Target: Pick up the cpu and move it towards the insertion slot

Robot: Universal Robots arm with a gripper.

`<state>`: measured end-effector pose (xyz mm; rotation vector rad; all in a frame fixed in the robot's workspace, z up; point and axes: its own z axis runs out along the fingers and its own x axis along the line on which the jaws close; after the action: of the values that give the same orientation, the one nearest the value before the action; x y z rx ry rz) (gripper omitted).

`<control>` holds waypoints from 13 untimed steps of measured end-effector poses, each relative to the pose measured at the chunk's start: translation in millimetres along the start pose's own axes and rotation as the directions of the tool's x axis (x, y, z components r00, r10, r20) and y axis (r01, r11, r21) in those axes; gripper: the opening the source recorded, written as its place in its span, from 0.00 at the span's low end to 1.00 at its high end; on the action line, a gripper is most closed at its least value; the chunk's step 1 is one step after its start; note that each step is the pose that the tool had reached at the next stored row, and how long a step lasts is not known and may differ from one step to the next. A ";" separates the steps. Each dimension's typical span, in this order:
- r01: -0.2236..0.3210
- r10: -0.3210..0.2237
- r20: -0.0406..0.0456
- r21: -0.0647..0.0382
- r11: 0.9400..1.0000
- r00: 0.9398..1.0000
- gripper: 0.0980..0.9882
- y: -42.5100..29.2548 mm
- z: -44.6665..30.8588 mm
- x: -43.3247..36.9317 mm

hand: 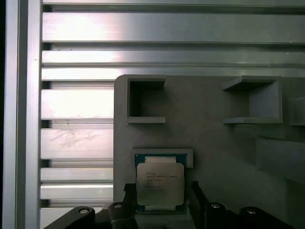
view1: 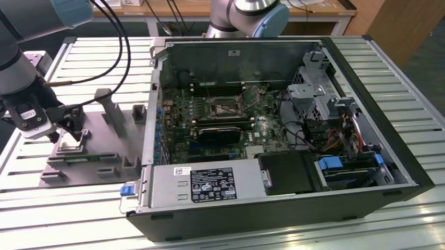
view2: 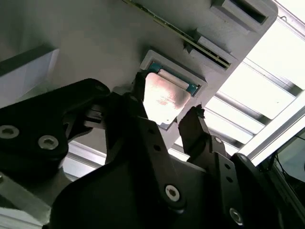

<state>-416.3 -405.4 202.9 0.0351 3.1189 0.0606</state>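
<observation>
Black two-fingered gripper [view2: 165, 106] is hanging low over a flat grey plastic fixture plate [view1: 97, 141], its jaws standing wide apart. One of the dark fingers [view2: 195, 126] is sitting on each side of the cpu [hand: 159, 182], a small square chip with a silvery metal top and a pale rim. In the first wrist view a thin gap is showing between the chip's edge and at least one finger, so the jaws are bracketing it rather than clearly pressing on it. The cpu is lying flat in a shallow square recess of the plate, near the plate's edge, with a teal border peeking out around it.

Two open box-shaped pockets [hand: 145, 100] are rising from the plate just beyond the recess, and taller grey posts [view1: 104, 107] are standing further along the plate. A grey robot arm [view1: 21, 67] with dark cables is reaching down to the plate from above. The plate is resting on a slatted aluminium table [view1: 70, 208].

Just beside the plate, on the exterior view's right, an open black computer case [view1: 396, 130] is lying with its green board exposed. The insertion slot [view1: 224, 108], a square socket with a silvery metal frame and dark centre, is sitting on that board, well apart from the plate.
</observation>
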 end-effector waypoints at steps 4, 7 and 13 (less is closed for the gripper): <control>0.000 0.000 0.000 0.000 1.000 1.000 0.62 0.0 0.1 0.0; 0.000 0.000 0.001 0.000 1.000 1.000 0.62 -0.1 2.5 0.0; 0.000 0.000 0.003 0.000 1.000 1.000 0.62 -0.4 11.1 0.3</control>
<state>-416.3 -405.4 191.7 0.0349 3.1164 0.0606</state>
